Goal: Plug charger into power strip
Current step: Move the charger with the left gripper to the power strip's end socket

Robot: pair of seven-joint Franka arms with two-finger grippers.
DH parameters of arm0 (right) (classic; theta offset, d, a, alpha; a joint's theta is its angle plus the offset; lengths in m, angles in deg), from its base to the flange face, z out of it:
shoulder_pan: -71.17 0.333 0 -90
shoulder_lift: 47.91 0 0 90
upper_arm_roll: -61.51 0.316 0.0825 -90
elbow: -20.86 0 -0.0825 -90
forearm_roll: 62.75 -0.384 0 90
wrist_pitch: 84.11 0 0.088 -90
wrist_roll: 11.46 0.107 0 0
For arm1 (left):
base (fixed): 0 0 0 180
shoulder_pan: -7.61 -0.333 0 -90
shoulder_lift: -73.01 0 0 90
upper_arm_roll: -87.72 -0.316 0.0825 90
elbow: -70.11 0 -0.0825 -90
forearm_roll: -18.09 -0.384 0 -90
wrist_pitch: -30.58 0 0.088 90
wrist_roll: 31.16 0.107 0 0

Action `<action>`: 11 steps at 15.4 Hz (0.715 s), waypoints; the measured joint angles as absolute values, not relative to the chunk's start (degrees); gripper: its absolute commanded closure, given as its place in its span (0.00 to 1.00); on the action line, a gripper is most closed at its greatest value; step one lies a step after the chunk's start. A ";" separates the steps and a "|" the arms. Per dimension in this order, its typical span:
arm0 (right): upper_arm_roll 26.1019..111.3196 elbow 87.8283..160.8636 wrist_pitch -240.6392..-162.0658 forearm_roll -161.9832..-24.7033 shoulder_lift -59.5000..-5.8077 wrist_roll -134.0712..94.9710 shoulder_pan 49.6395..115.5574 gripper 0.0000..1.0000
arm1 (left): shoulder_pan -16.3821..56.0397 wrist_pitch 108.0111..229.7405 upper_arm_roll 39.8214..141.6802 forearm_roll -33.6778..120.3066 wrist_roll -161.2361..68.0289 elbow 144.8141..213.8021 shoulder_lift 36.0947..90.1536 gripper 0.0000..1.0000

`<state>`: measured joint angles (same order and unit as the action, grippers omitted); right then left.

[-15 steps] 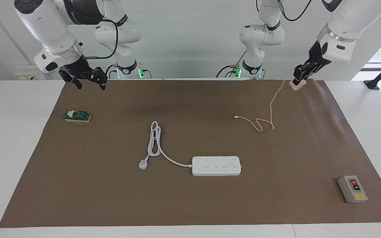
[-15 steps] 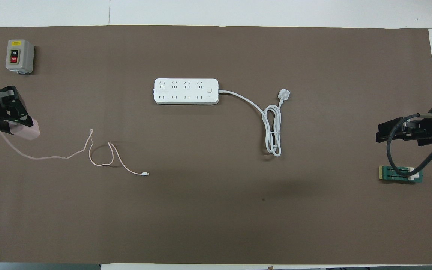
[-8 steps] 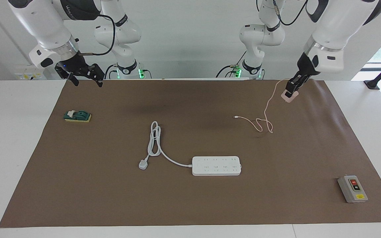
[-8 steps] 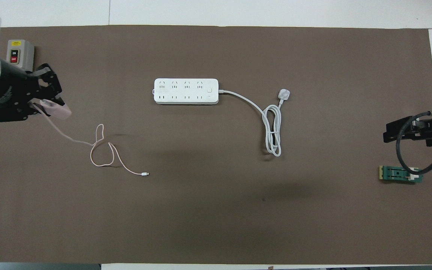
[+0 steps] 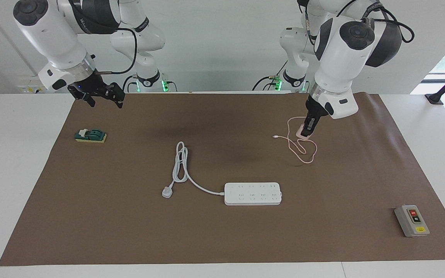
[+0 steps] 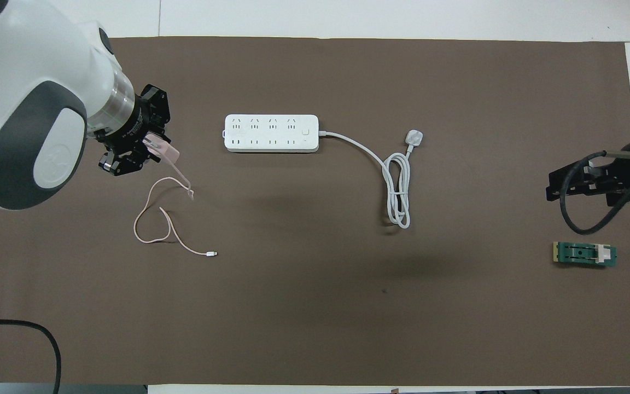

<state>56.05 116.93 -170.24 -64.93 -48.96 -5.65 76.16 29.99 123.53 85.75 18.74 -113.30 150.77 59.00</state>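
Since a second ago the left gripper has swung in from the mat's edge at the left arm's end and now hangs over the mat's left-arm half, carrying the charger along. Jaws are pinched on the pink cube, which sticks out just below the fingertips, up in the air. Its cable droops from the cube and loops onto the mat, the loop bunched tighter than before, with the little white connector lying flat where it was.

Strip hasn't budged: flat on the mat, farther from the robots than the cable loop, well apart from the charger. Its cord coils off toward the right arm's end.

Right gripper waits with jaws spread wide, holding nothing, over the mat's edge near the green block. Grey switch box sits at the mat's corner on the left arm's end.
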 measured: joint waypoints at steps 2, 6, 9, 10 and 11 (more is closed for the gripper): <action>56.09 116.74 -170.24 -64.93 -48.68 -5.65 76.16 0.00 | 31.19 126.20 85.72 18.74 -119.06 150.79 57.39 1.00; 56.09 116.66 -170.23 -64.93 -48.68 -5.65 76.11 0.00 | 33.27 133.67 85.74 17.62 -133.29 150.58 52.20 1.00; 56.09 116.62 -170.21 -64.93 -48.68 -5.65 76.08 0.00 | 34.59 135.30 85.68 14.52 -141.04 147.84 46.98 1.00; 56.08 116.60 -170.16 -64.93 -48.68 -5.65 76.01 0.00 | 34.80 135.30 85.63 14.00 -143.04 146.74 45.32 1.00; 56.08 116.58 -170.10 -64.93 -48.68 -5.65 75.93 0.00 | 34.95 135.30 85.57 13.48 -144.29 145.82 43.95 1.00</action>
<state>56.08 116.58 -170.10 -64.93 -48.68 -5.65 75.93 34.95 135.30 85.57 13.48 -144.29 145.82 43.95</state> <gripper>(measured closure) 0.000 0.683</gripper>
